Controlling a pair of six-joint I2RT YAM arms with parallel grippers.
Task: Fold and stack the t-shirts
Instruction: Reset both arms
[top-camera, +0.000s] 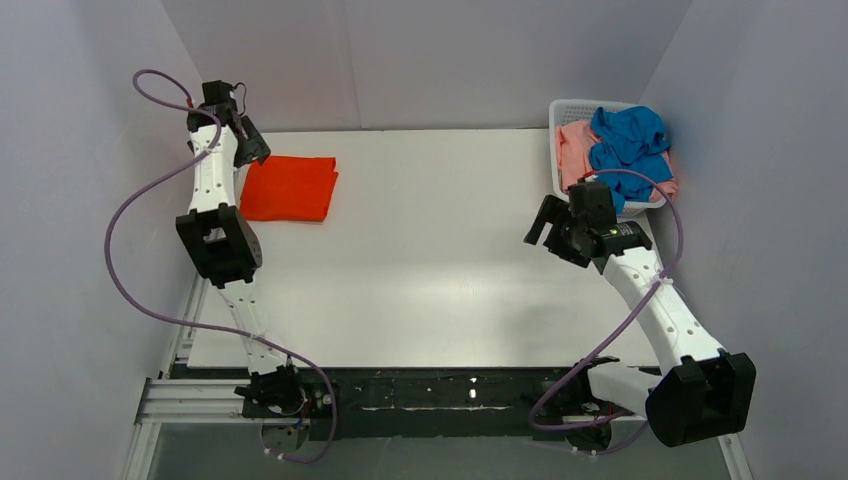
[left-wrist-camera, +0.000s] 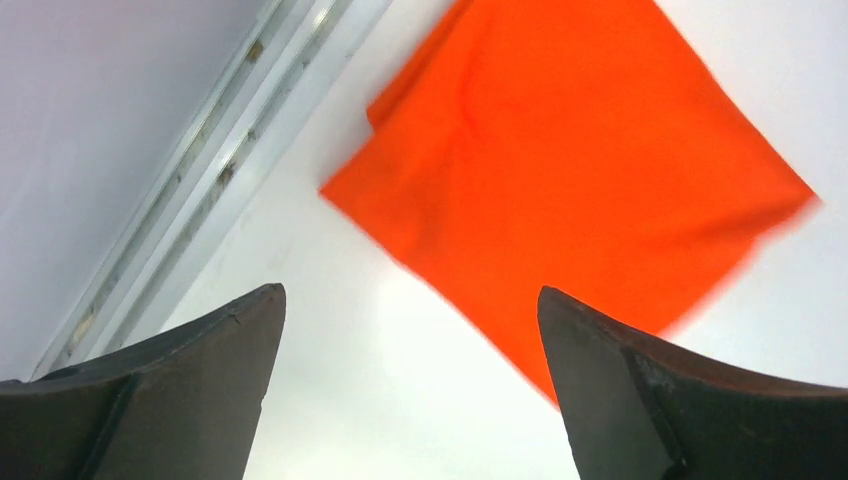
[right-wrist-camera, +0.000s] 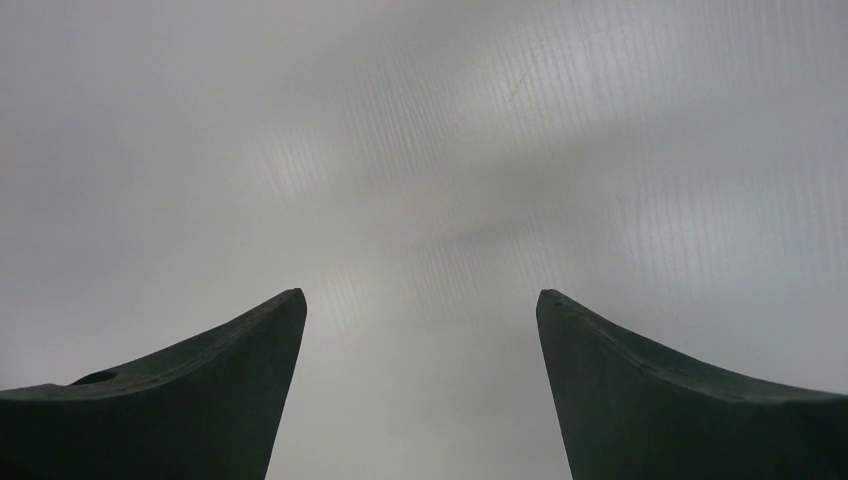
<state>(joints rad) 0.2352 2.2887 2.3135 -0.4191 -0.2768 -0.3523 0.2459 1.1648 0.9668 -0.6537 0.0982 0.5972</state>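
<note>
Care now falls to the right tool (right-wrist-camera: 420, 295), open and empty over bare table (top-camera: 430, 260), which should dip into the basket (top-camera: 565, 105) and pinch only the blue shirt (top-camera: 628, 140) atop the pink shirt (top-camera: 572, 150), leaving the orange shirt (top-camera: 290, 187) folded far left beside the open, empty left tool (left-wrist-camera: 410, 300).

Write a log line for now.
orange shirt: folded | blue shirt, pink shirt: in basket | left gripper: open | right gripper: open

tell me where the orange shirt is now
In the top view the orange shirt lies folded at the far left of the table, just right of the left pincer.
</note>
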